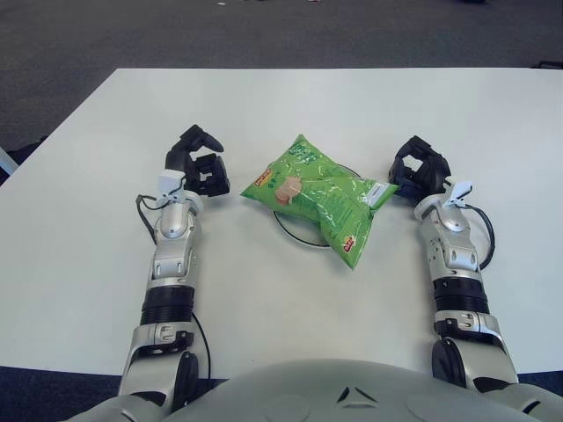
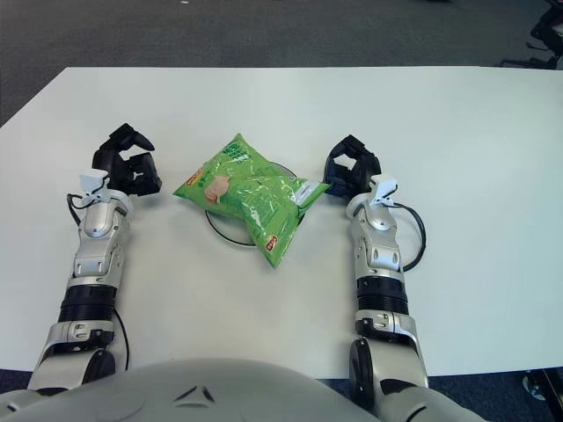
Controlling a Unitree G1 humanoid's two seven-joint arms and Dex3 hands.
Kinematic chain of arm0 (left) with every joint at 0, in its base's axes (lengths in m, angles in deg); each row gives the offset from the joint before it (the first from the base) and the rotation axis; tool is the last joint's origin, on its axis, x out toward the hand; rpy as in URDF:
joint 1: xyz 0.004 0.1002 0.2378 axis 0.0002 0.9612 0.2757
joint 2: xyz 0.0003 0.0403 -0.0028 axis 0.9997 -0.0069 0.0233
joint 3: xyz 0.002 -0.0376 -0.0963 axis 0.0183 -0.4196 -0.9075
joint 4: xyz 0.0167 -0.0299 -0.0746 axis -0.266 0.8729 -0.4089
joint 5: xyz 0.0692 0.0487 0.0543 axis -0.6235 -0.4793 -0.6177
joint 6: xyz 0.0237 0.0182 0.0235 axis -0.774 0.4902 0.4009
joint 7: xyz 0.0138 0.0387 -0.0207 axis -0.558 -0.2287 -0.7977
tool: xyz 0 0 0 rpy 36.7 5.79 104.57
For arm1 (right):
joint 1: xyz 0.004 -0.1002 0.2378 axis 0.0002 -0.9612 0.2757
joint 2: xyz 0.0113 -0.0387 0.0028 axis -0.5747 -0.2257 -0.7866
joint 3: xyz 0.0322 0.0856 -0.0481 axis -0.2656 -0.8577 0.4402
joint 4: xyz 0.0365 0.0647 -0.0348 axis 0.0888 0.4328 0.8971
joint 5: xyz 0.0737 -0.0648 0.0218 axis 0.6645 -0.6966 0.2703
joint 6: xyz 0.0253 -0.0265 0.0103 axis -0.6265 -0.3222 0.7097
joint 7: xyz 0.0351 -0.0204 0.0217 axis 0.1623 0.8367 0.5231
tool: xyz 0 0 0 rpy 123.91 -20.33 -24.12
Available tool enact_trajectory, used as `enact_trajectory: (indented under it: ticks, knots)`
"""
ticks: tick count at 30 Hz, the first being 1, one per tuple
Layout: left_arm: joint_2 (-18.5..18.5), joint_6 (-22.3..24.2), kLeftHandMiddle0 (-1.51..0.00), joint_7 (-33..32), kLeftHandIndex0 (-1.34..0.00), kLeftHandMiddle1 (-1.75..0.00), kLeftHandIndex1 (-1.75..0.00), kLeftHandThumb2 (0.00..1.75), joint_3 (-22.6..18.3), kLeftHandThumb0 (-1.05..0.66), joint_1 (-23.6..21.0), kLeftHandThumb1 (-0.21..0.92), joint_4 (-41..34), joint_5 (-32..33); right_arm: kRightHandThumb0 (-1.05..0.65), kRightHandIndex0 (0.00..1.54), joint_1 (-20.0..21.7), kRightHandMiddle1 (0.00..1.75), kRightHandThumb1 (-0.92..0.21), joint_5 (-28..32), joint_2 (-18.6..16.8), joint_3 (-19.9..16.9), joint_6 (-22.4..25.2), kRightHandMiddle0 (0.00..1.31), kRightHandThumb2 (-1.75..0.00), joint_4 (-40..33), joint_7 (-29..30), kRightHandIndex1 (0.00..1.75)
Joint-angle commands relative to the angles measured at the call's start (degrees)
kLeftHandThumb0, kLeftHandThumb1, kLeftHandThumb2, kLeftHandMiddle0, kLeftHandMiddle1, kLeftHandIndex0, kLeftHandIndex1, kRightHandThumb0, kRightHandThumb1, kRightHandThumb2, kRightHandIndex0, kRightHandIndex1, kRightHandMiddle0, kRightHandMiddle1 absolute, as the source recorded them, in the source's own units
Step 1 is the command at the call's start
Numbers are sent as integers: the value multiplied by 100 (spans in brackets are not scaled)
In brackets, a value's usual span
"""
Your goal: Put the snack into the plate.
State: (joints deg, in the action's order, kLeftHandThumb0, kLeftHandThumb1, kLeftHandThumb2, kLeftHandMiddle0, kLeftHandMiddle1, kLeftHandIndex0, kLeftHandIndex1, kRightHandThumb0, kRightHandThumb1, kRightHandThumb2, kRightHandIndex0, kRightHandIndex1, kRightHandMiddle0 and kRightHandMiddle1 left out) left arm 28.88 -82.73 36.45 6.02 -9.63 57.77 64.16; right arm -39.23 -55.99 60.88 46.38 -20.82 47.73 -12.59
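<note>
A green snack bag point(image 1: 318, 195) lies flat over a round plate, of which only the dark rim point(image 1: 295, 231) shows at the front left and back right. My left hand point(image 1: 208, 169) hovers to the left of the bag, a clear gap away, with its fingers relaxed and holding nothing. My right hand point(image 1: 410, 174) is just off the bag's right corner, which reaches up to it. Its fingers are loosely spread and do not close on the bag.
The white table point(image 1: 290, 105) stretches wide behind and to both sides of the plate. Dark carpet lies beyond the table's far edge. Cables loop beside both wrists.
</note>
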Motion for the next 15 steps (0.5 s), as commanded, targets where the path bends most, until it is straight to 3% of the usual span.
enact_trajectory:
  ticks: [1,15]
  knots:
    - [-135,217,-138,-155,-69,-175,-175,143,-62,-52,705,23,251,3,-51,132,-389,175,-25,13,-2,-78,70,67,-139,323,64,175]
    - [-120,629,-136,-327,-67,-175,-175,140,-93,-51,678,25,178,-26,-51,133,-396,175,-25,-5,-37,-68,19,67,-140,304,194,175]
